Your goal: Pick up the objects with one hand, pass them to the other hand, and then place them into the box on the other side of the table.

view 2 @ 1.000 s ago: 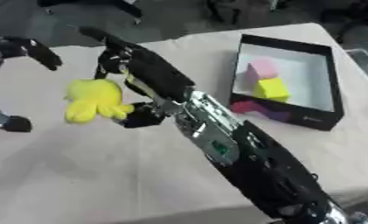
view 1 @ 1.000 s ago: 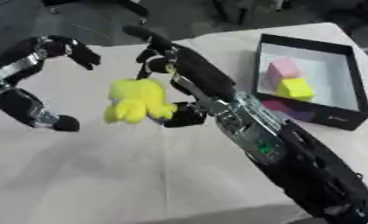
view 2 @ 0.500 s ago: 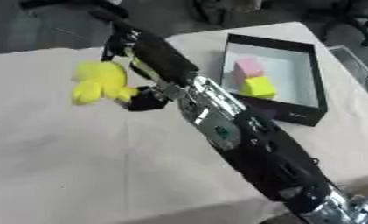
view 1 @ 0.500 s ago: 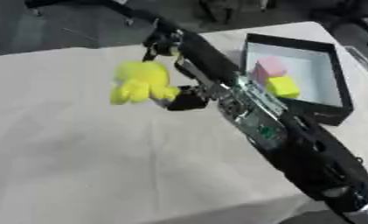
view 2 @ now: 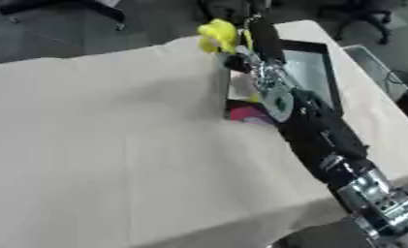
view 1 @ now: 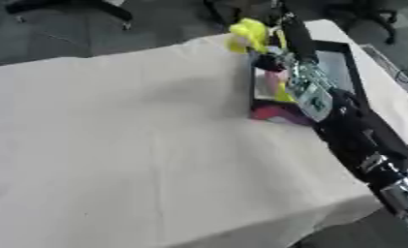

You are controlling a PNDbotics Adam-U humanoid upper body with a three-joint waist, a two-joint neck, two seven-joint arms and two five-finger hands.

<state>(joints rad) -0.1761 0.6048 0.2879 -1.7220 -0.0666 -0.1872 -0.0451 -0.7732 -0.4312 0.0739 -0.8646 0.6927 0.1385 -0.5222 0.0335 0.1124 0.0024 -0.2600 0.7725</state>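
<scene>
Moved: right hand (view 1: 271, 46) is now carrying the yellow toy (view 1: 247, 34) up at the box's (view 1: 349, 51) far left corner.
Left eye view: fingers are curling round one soft, lumpy toy; box is black, rectangular.
Right eye view: one yellow block (view 2: 245, 114) is showing inside; cloth-covered table (view 2: 114, 145) is lying pale, smooth.

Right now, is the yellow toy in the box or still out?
Out. The right hand holds the yellow toy above the box's far-left corner.
</scene>
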